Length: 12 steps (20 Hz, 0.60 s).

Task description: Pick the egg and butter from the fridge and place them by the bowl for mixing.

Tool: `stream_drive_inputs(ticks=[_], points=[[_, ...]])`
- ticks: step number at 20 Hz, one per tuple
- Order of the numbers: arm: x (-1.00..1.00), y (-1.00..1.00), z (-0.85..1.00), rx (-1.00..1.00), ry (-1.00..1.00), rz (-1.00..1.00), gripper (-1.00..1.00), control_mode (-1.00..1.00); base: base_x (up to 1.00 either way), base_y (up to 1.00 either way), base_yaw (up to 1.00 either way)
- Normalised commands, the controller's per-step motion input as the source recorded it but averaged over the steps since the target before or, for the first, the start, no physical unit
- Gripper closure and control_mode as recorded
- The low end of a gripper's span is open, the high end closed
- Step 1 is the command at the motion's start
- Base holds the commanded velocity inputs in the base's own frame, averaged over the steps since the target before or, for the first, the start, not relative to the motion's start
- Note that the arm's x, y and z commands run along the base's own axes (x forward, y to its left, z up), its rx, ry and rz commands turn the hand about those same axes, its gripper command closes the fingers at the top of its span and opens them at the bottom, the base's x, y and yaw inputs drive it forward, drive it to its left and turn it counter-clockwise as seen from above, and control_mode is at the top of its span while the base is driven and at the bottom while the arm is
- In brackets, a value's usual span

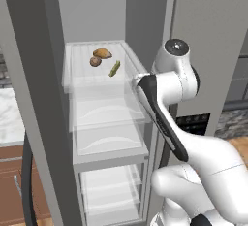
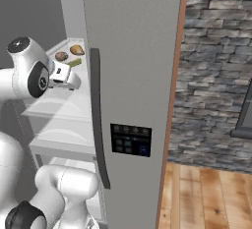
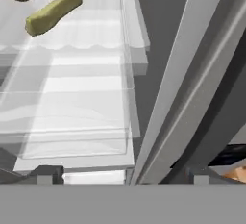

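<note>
Egg (image 1: 95, 61): small, dark brown, matte, on fridge (image 1: 29, 74) top glass shelf (image 1: 80, 74). Butter (image 1: 115, 68): thin olive-yellow stick beside it. Gripper (image 3: 124, 174): fingers spread wide, empty.

Tall grey fridge (image 2: 133, 51): smooth matt door, metal-looking. Clear glass shelves (image 1: 109, 111), glossy, ahead of the claw. Small dark brown egg (image 1: 95, 61): matt. Thin olive-yellow butter stick (image 3: 53, 11): matt, slightly rough, beyond the claw. White glossy plastic arm (image 1: 208, 167). Rough stone wall (image 2: 216, 71), wood floor (image 2: 206, 198).
</note>
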Motion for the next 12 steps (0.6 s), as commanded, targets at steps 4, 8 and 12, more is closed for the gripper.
stream_drive_inputs(ticks=[4, 8, 12], points=[[0.0, 0.49, 0.14, 0.15, -0.41, -0.04, -1.0, -1.0, 0.0, 0.0, 0.0], [0.0, 0.07, 0.06, 0.09, -0.16, 0.0, -1.0, -1.0, 0.0, 0.0, 0.0], [0.0, 0.0, 0.07, 0.11, 0.0, 0.0, -1.0, -1.0, 0.0, 0.0, 0.0]])
